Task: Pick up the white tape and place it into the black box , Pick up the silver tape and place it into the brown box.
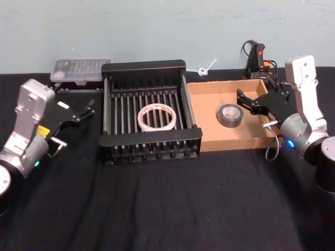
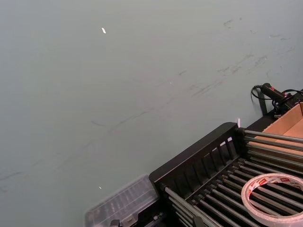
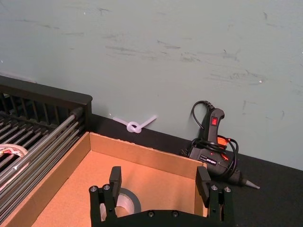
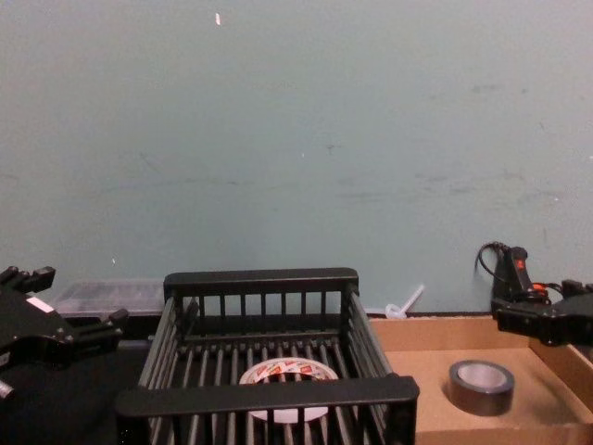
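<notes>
The white tape (image 1: 156, 117) is lying flat on the barred floor of the black box (image 1: 151, 142), and the silver tape (image 1: 229, 115) is sitting flat inside the brown box (image 1: 230, 143), so both placements are looking done. The right gripper (image 1: 250, 102) is hovering over the brown box's right side, just beside the silver tape, jaws spread wide and holding nothing. The left gripper (image 1: 86, 110) is hanging open and empty over the bench, left of the black box. Both rolls are likely light and stiff; pinching one wall of the ring through the hole would suit.
</notes>
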Tool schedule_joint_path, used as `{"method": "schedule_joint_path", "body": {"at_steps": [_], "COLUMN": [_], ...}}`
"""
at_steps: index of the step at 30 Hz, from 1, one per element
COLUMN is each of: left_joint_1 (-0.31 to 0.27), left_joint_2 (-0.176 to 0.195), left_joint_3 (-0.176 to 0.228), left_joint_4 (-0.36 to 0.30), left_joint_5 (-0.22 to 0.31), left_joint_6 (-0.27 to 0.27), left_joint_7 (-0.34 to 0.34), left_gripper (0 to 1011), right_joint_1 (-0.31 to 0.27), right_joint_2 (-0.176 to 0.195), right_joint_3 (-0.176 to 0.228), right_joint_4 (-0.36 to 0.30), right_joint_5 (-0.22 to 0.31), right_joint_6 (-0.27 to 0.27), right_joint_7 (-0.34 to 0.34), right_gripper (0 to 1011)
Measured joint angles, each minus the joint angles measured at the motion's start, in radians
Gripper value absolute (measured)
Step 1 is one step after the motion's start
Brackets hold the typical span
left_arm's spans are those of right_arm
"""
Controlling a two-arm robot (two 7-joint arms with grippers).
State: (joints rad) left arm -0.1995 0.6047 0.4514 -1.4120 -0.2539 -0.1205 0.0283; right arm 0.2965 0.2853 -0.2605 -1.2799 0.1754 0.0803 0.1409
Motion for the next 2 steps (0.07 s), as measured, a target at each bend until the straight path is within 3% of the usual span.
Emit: {"method": "schedule_joint_path", "body": {"at_steps": [2], "left_joint_1": [0.0], "left_joint_2": [0.0], "left_joint_3": [0.0], "left_joint_4": [0.0], "left_joint_5": [0.0], "left_joint_6": [0.0], "left_joint_7": [0.0], "left_gripper": [1001], "right_joint_1": [0.0], "right_joint_2": [0.0], "right_joint_3": [0.0], "right_joint_4": [0.0], "right_joint_5": [0.0], "right_joint_6": [0.0], "right_joint_7": [0.0], "right_gripper": [1000]}}
